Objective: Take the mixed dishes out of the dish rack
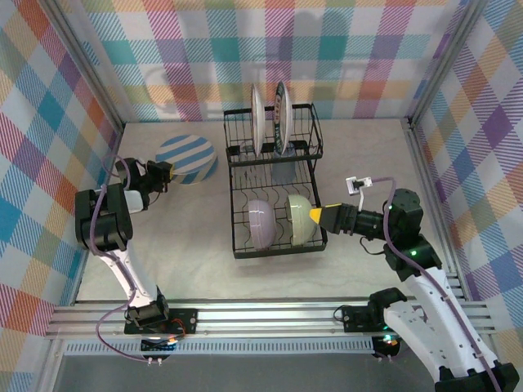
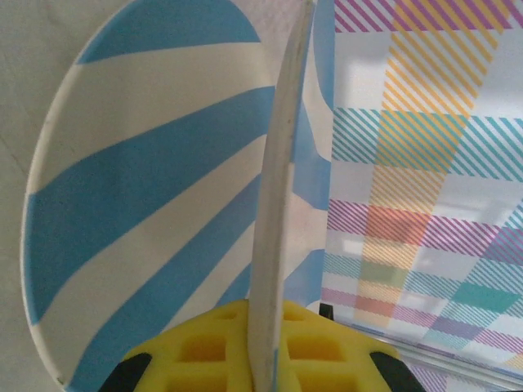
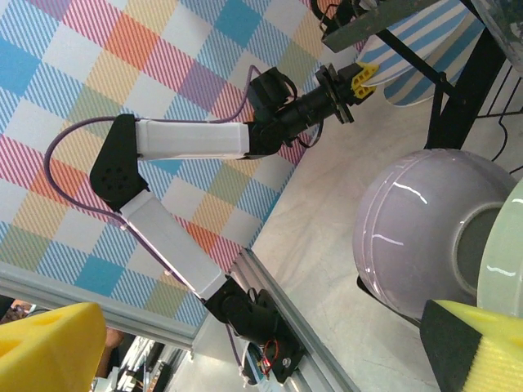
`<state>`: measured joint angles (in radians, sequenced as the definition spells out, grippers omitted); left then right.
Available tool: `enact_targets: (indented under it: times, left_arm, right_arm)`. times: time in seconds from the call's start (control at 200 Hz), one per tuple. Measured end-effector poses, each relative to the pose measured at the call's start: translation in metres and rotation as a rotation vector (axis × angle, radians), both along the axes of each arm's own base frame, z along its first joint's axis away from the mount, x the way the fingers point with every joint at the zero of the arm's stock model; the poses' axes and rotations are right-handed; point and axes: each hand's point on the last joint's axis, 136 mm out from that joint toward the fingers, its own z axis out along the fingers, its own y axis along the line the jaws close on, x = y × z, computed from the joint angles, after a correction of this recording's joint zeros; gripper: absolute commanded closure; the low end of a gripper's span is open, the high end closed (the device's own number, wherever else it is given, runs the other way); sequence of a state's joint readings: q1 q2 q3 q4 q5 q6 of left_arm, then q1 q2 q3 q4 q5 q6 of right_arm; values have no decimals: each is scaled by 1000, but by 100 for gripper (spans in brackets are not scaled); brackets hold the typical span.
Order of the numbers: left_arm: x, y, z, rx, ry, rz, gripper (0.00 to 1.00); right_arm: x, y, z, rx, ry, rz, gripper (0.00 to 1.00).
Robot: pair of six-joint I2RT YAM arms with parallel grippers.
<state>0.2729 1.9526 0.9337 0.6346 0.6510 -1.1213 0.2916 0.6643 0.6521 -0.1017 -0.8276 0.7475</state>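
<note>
At centre frame, top view: black wire dish rack (image 1: 245, 162) holds lavender bowl (image 1: 261, 223) and pale green bowl (image 1: 301, 219) on its lower level, with white plate (image 1: 257, 121) and patterned plate (image 1: 283, 118) upright above. Upper left: blue-and-white striped round plate (image 1: 188, 158), rim clamped by left gripper (image 1: 166, 172). Right gripper (image 1: 315, 216) spread wide, beside pale green bowl.

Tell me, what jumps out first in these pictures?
The blue-and-white striped plate, pinched by its rim in the left jaws at the far left, stands out first. Next comes the black dish rack in the middle, with a lavender bowl and a pale green bowl on its near level and two upright plates behind. Bright checked walls surround everything.
</note>
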Motion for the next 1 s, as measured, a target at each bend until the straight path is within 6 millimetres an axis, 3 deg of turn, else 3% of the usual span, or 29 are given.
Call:
enact_targets:
  times: [0.425, 0.68, 0.785, 0.9, 1.0]
  left_arm:
    - [2, -3, -20, -10, 10, -21, 100]
    - [0, -3, -31, -11, 29, -23, 89]
    - [0, -4, -33, -13, 30, -27, 80]
    - [2, -5, -28, -4, 6, -41, 59]
    - [7, -4, -20, 8, -18, -50, 47]
  right_arm:
    - [8, 1, -6, 17, 49, -29, 1]
    - [10, 2, -6, 25, 63, -36, 1]
    - [10, 2, -9, 26, 73, -40, 1]
    - [11, 2, -10, 27, 83, -47, 1]
    - [12, 2, -10, 28, 88, -51, 1]
